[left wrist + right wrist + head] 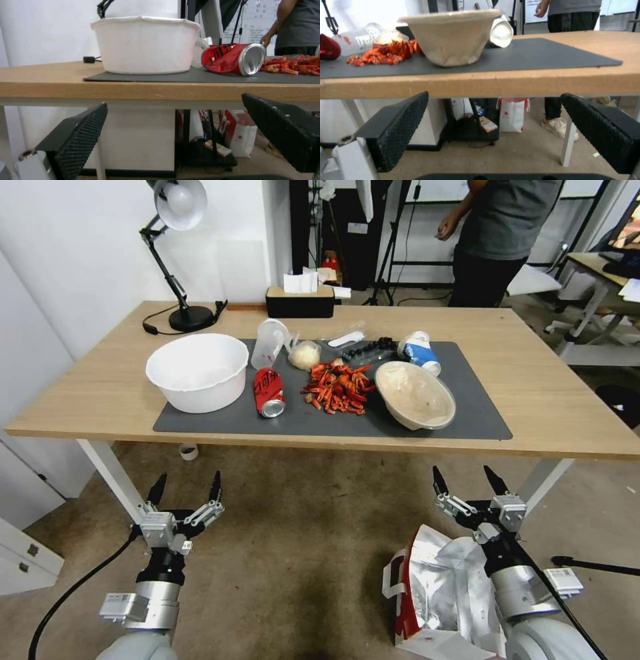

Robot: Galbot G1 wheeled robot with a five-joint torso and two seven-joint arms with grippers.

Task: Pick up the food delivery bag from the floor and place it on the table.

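Note:
The food delivery bag (440,593), white with red sides and silver foil lining, lies open on the floor (300,553) at the lower right of the head view, partly under my right arm. My right gripper (469,480) hovers open just beyond and above the bag, below the table's front edge. My left gripper (186,488) is open over bare floor to the left. The table (547,380) has a light-wood top and carries a dark grey mat (467,413). Both wrist views look at the table's front edge, with the right gripper (493,110) and left gripper (173,117) holding nothing.
On the mat stand a white bowl (197,371), a red can (269,392) on its side, red crayfish shells (337,387), a beige bowl (415,395) and cups. A desk lamp (175,247) and tissue box (300,301) are at the back. A white table leg (110,477) stands near my left arm.

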